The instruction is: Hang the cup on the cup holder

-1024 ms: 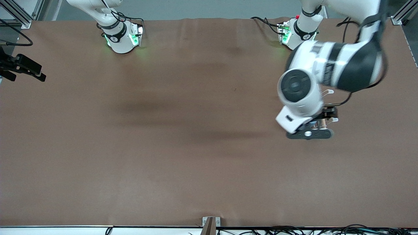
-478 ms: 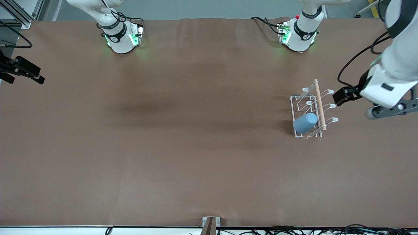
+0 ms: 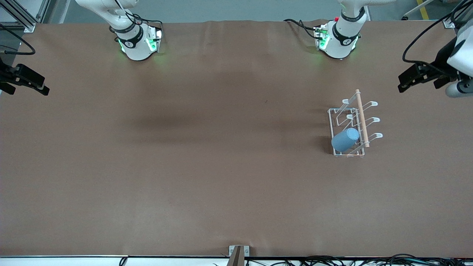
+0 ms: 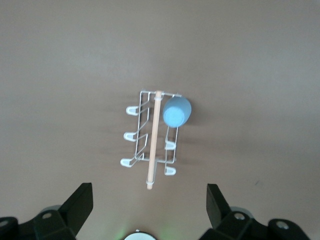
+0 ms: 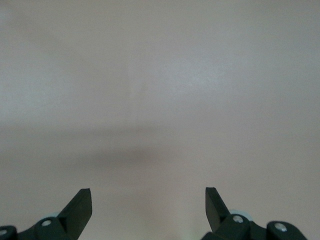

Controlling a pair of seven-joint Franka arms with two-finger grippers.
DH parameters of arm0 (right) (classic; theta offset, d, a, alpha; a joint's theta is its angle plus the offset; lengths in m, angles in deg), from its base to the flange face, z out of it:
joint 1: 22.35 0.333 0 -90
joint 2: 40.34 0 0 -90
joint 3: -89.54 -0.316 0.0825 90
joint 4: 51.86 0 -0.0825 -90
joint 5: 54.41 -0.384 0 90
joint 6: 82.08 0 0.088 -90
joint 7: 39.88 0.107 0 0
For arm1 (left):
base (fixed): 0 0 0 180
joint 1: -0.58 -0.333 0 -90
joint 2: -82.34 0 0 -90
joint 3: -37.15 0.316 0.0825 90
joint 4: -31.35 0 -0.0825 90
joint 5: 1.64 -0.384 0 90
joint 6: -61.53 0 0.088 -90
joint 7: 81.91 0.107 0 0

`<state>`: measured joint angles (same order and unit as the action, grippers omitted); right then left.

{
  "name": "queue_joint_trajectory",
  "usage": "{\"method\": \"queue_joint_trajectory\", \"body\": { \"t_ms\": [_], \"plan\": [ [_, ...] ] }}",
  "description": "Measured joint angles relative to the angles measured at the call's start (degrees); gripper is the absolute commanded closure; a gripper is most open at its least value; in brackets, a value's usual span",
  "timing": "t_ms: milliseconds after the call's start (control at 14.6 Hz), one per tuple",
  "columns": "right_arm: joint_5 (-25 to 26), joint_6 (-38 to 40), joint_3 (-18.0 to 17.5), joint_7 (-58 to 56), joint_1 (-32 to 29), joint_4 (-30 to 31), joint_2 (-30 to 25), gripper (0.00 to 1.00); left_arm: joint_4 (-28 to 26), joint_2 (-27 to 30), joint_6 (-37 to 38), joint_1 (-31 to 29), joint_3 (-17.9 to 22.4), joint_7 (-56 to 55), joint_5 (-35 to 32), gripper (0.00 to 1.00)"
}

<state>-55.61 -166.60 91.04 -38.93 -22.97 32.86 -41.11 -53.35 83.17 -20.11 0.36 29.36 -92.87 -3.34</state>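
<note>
Brown table [image 3: 207,166], left arm [image 3: 460,55] raised aside

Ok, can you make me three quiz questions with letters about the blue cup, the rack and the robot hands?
1. Where is the cup?
A. on a prong of the cup holder, at its end nearer the front camera
B. flat on the table
C. in a gripper

2. How many prongs are bare?
A. two
B. five
C. six

3. How are the left gripper and the right gripper?
A. both shut
B. one holds the cup
C. both open, holding nothing

Answers:
1 A: the cup sits tilted over a prong at that end.
2 B: the left wrist view shows five looped tips free, the sixth prong under the cup.
3 C: each wrist view shows its fingers spread apart with nothing between them.
</note>
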Motion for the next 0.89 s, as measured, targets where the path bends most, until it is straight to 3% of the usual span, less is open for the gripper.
{"method": "queue_joint_trajectory", "body": {
  "t_ms": [341, 888],
  "plan": [
    [0.01, 0.11, 0.0, 0.05, 0.0, 0.0, 0.0, 0.0, -11.31, 7.19, -4.67, -0.18, 0.15, 4.26, 0.11, 0.0],
    [0.34, 0.03, -0.02, 1.49, 0.0, 0.02, 0.0, 0.0, -10.16, 6.54, -5.84, -0.34, 0.38, 4.65, 0.11, 0.0]
  ]
}}
